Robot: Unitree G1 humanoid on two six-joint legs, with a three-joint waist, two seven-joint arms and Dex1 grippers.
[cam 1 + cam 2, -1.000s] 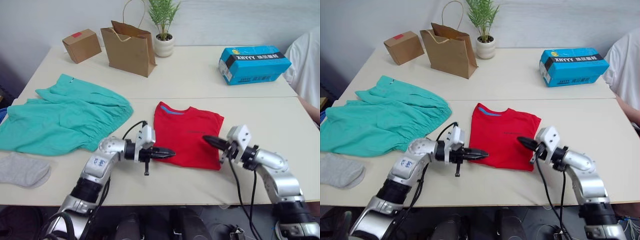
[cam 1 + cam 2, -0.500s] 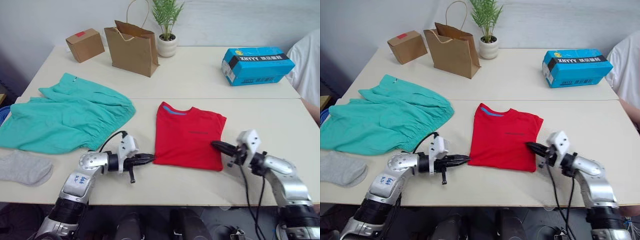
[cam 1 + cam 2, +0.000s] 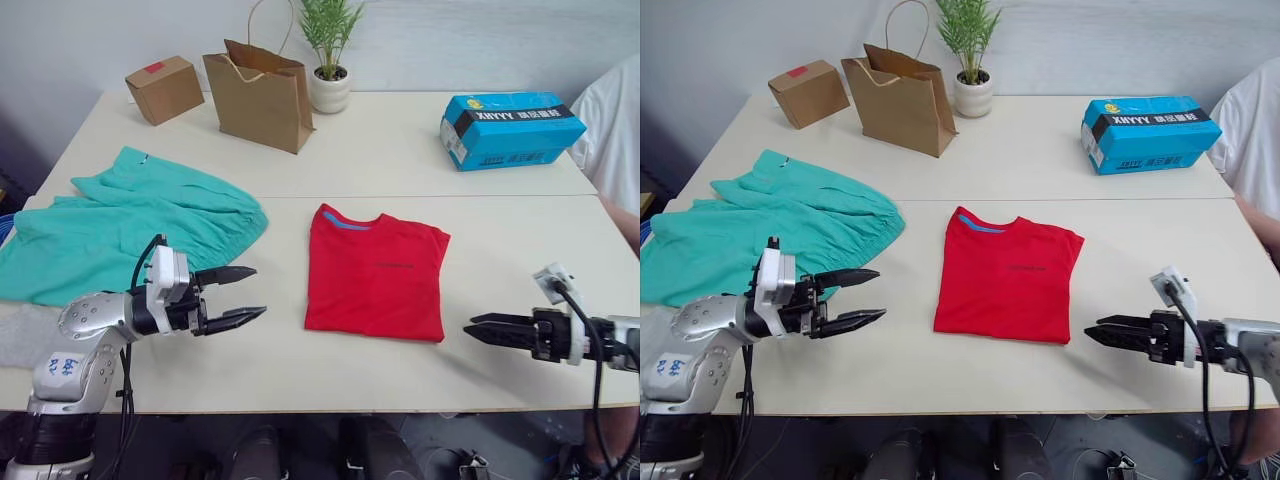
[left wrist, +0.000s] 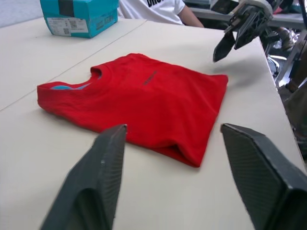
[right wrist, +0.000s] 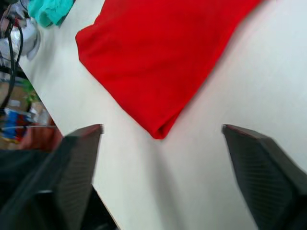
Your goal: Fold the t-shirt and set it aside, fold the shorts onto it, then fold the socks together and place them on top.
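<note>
Both grippers hung over the table [image 3: 400, 160] with nothing in them — the left gripper [image 3: 240, 296] spread wide near the front left, its fingers aimed across at the t-shirt [image 3: 377, 270], and the right gripper [image 3: 478, 326] also parted, low at the front right, pointing back toward the shirt's near corner. The t-shirt lay folded into a tall rectangle at the table's middle front, its long axis running front to back, collar and blue neck band toward the far side, folded hem toward the robot. Neither gripper touched it.

The shorts [image 3: 130, 235] sprawled flat to the left, well apart from the shirt, their gathered waistband edge facing it. A grey sock [image 3: 18, 335] showed at the left front edge, partly hidden behind the left arm.

Along the far side stood a small cardboard box [image 3: 164, 89], a brown paper bag [image 3: 258, 92] with its mouth open — contents not visible — a potted plant [image 3: 328, 55] and a blue box [image 3: 511, 128]. A person's white sleeve [image 3: 612, 125] showed at the right edge.
</note>
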